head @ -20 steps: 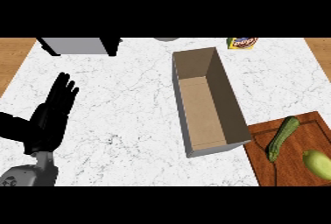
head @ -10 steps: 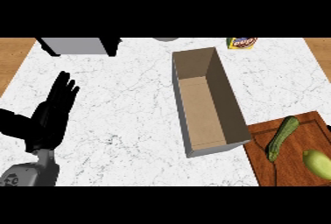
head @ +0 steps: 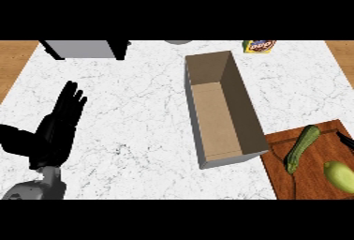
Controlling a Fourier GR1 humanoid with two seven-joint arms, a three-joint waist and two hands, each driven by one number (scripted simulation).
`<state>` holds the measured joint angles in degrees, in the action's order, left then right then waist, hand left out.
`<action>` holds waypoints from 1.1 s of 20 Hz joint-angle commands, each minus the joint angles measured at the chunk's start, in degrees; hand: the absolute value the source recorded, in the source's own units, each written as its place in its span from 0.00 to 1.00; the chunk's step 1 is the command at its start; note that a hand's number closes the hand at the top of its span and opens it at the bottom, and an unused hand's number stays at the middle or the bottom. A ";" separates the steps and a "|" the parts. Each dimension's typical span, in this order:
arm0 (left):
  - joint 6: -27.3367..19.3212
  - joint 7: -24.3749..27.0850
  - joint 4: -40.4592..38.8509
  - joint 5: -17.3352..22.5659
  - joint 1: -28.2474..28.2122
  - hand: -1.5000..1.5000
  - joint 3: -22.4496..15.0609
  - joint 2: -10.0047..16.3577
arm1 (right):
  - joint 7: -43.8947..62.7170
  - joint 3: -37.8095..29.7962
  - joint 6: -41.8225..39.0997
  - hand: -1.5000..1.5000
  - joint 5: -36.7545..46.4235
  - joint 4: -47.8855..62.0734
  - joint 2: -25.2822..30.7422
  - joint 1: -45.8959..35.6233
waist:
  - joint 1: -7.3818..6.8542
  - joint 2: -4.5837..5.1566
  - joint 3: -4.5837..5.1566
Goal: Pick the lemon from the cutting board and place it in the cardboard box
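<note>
The left forearm (head: 38,187) comes in at the lower left corner of the view, grey, rising almost straight up the picture. Its left hand (head: 55,133) is held flat above the white marbled bench (head: 138,93). The fingers (head: 72,101) are straight and close together, pointing away from the robot and slightly to the right, and the thumb (head: 17,140) is spread out to the left. The hand is open, holds nothing and touches none of the things; it is well apart from the box and the board.

Of the right hand nothing sure shows. There is only a thin dark sliver (head: 346,140) at the view's right edge, over the board, and I cannot tell from it how that hand stands.

The lemon (head: 339,176), pale yellow-green, lies on the wooden cutting board (head: 311,185) at the lower right, close to the view's right edge. Just to its left on the same board lies a long green courgette (head: 302,149), set at a slant. The cardboard box (head: 242,108) stands open on the bench, long and narrow, with its near right corner just beside the board's far left corner. Nothing shows inside it.

Along the bench's far edge are a grey appliance (head: 83,48) at the left and a yellow packet (head: 259,45) beyond the box.
</note>
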<state>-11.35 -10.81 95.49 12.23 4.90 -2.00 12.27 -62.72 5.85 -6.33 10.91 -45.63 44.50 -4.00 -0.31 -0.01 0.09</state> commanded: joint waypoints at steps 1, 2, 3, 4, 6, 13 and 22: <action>1.84 2.07 0.62 0.26 -2.71 0.50 0.64 0.13 | -8.84 0.10 -0.16 0.00 1.54 1.10 -1.71 -0.57 | 0.00 0.01 -0.12; 1.89 0.70 -1.55 1.37 1.61 0.50 2.81 0.89 | -8.41 0.04 -1.42 0.00 1.82 0.51 -0.39 -1.13 | 0.24 0.05 -0.11; 0.28 -3.28 -1.75 1.08 6.08 0.50 3.63 1.82 | -10.73 -0.13 -0.64 0.00 1.51 2.01 -1.09 -0.09 | 0.45 0.09 -0.16; 1.28 -0.69 -0.84 0.07 0.65 0.50 0.86 0.26 | -13.19 -0.53 0.71 0.00 1.75 5.73 -2.54 -1.08 | -0.12 0.14 -0.22; 3.22 0.38 -0.34 1.57 -1.27 0.50 2.56 1.30 | -8.41 -0.42 -0.73 0.00 1.73 3.91 -2.32 -3.98 | -0.42 0.08 -0.16; -0.23 0.22 1.13 -2.43 -1.31 0.50 -0.88 -1.78 | -11.83 -2.28 5.72 1.00 2.42 -0.16 -2.30 -1.53 | 0.23 -0.08 -0.17; 1.68 -1.22 0.24 -0.94 1.65 0.50 -0.11 -0.43 | 20.31 9.30 14.27 1.00 15.83 -9.11 -15.50 -4.58 | -3.84 0.35 1.45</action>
<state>-10.14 -11.89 95.65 11.31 5.92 -1.61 11.78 -50.31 11.64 5.03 24.39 -53.62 36.22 -7.27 -1.66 -0.32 2.41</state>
